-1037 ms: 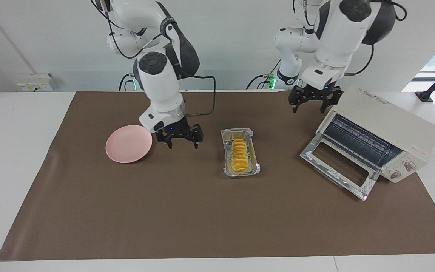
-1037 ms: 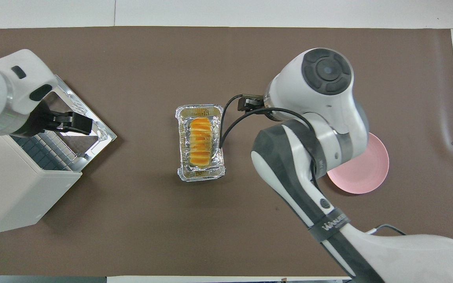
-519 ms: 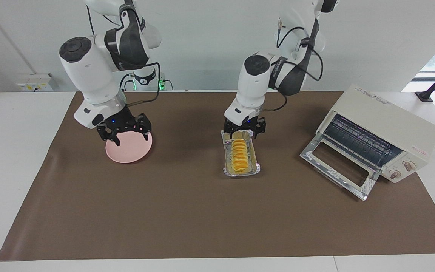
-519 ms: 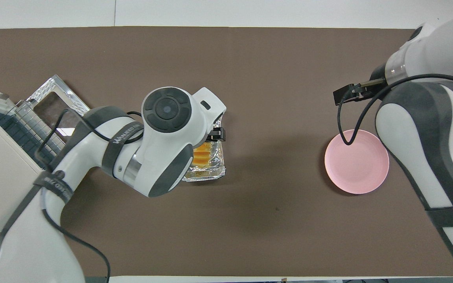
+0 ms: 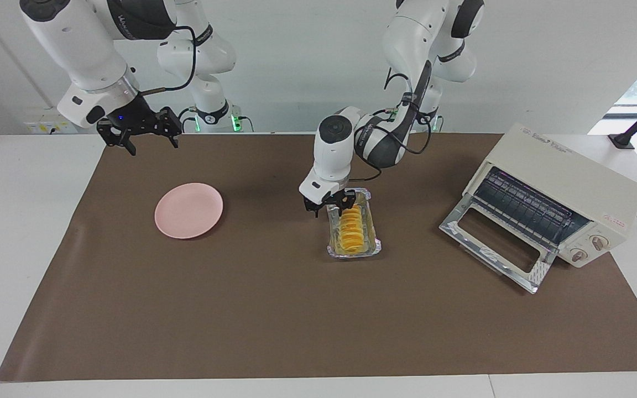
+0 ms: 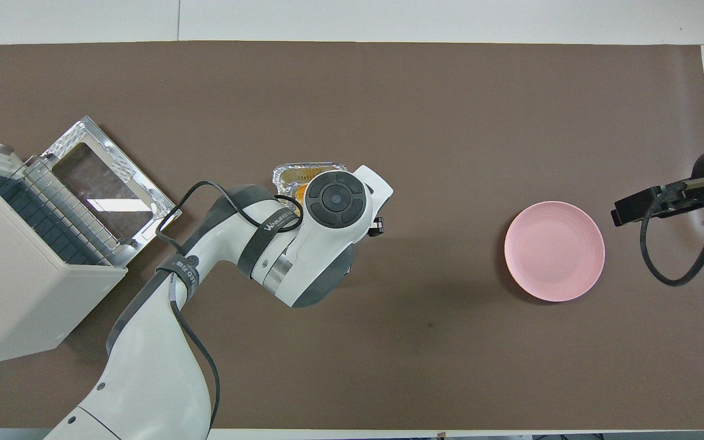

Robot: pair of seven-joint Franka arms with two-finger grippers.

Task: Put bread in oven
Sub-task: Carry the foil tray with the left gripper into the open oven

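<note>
So the right gripper (image 5: 139, 136) is up in the air over the mat's (image 5: 296, 309) edge at the right arm's end, fingers spread wide with nothing in them, that arm still moving away. The pink plate (image 5: 188, 210) sits on the mat below it, well apart from it.

Mid-table, the left gripper (image 5: 330, 205) is down at the end of the foil tray (image 5: 375, 243) closest to the robots, straddling that tray's side wall. One finger is outside the tray and the other is inside, right against the bread (image 5: 350, 229). It looks partly closed, but I can't tell if it's actually pinching the tray wall. From above the arm hides almost all of it.

The bread lies in the tray, not in the oven (image 5: 559, 185). The oven is off toward the left arm's end, well apart from that gripper, door (image 5: 495, 243) dropped open.
</note>
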